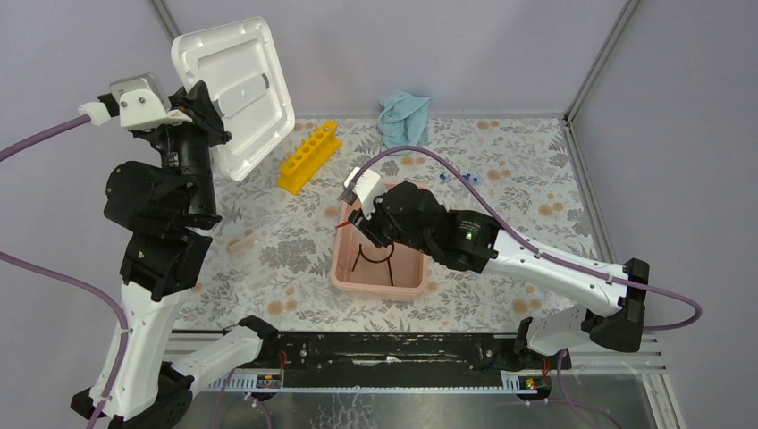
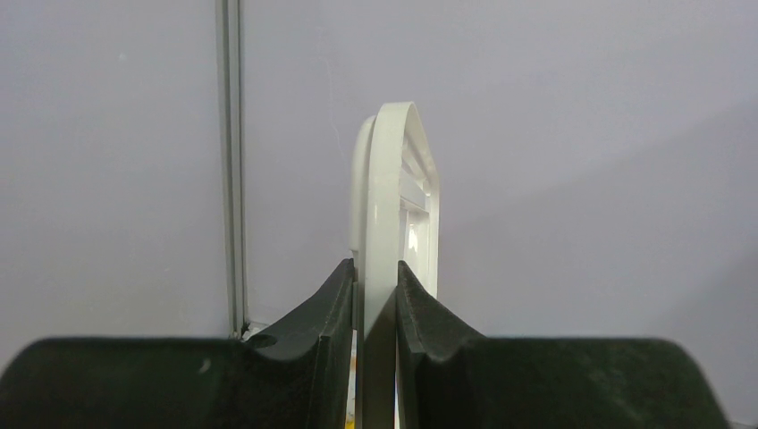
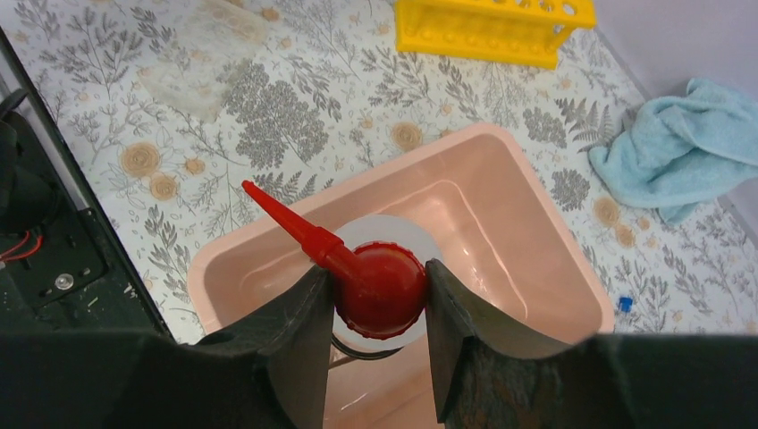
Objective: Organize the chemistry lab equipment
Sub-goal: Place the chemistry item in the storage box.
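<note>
While the left arm stands tall along the bench's left edge, its gripper (image 2: pixel 375 273) is pinched narrow on the rim of a white plastic lid (image 1: pixel 234 89), held tilted in the air towards the far left corner. We see the right arm stretched low from the near right corner to the middle of the bench (image 1: pixel 536 170), wrist bent down, its gripper (image 3: pixel 377 268) closed around the red cap of the clear red-spouted bottle (image 3: pixel 380 295) over a pink tub (image 3: pixel 523 179); whether the bottle touches the bottom we cannot tell. A black wire ring (image 1: pixel 374 255) lies in the tub. The yellow rack (image 1: pixel 308 156) lies beyond it, tiny blue-capped tubes (image 1: pixel 465 177) further right, a blue cloth (image 1: pixel 404 116) at the far edge. The bench has a floral cover; plain lilac walls enclose it
</note>
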